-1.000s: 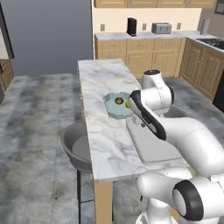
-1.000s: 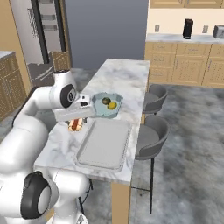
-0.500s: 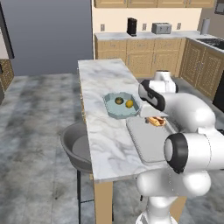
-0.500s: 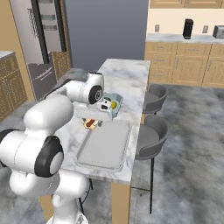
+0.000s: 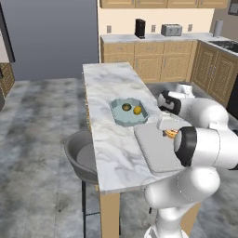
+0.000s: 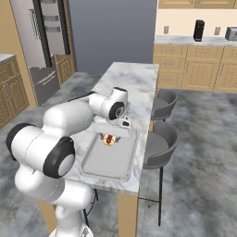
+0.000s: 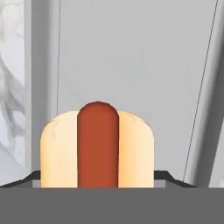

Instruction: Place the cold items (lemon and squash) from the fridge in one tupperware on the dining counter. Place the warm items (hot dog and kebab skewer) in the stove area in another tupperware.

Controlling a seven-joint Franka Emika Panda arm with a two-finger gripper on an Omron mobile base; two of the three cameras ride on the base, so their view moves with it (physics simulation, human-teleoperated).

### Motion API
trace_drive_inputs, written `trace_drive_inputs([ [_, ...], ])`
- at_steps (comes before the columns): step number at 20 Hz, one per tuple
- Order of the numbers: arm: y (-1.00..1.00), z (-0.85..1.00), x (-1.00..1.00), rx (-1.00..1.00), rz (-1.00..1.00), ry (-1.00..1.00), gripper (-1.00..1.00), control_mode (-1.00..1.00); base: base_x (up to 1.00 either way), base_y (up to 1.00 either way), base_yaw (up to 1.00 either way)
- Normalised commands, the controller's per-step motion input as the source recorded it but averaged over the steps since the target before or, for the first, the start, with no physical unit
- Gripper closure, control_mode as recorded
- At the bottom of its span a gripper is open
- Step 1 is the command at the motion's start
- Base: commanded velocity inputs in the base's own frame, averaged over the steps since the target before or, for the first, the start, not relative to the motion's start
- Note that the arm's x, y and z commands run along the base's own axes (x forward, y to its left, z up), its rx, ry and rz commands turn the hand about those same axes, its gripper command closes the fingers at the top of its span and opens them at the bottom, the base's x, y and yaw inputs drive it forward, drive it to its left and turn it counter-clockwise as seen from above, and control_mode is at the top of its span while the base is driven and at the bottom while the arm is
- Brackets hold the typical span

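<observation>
From my seat, the arm is folded over the near end of the dining counter (image 5: 116, 153), with the forearm reaching across and the hand turned down over the grey tupperware (image 6: 109, 159) that lies flat at that end. The gripper (image 6: 110, 134) hangs low over the far end of that container, and I read it as clamped on the hot dog (image 7: 97, 146): the hand camera looks straight along the bun, which sits squarely between the finger tips (image 7: 173, 178) with the sausage running up the middle, and the container's pale floor and raised rim lie behind it. From the right base camera the hot dog (image 6: 109, 139) shows just under the hand, inside the container's far end; whether it is touching the floor I cannot tell. From the left base camera a sliver of the bun (image 5: 171, 134) peeks out beside the white hand, at the far right corner of the grey tupperware (image 5: 155, 151). Apart from the hot dog, the grey container's floor shows bare. Further up the counter, close beyond it, sits a second, teal tupperware (image 5: 119, 116) with the dark squash (image 5: 125, 107) and the yellow lemon (image 5: 137, 110) side by side in it.
</observation>
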Motion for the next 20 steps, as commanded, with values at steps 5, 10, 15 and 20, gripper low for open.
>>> trace_drive_inputs([
  [5, -0.02, -0.48, 0.11, 0.00, 0.00, 0.00, 1.00, -1.00, 0.00, 0.00, 0.00],
  [10, 0.00, -0.51, 0.13, 0.00, 0.00, 0.00, 1.00, -1.00, 0.00, 0.00, 0.00],
  [15, 0.00, -0.50, 0.10, 0.00, 0.00, 0.00, 1.00, -1.00, 0.00, 0.00, 0.00],
  [20, 0.04, -0.43, 0.05, 0.00, 0.00, 0.00, 1.00, -1.00, 0.00, 0.00, 0.00],
])
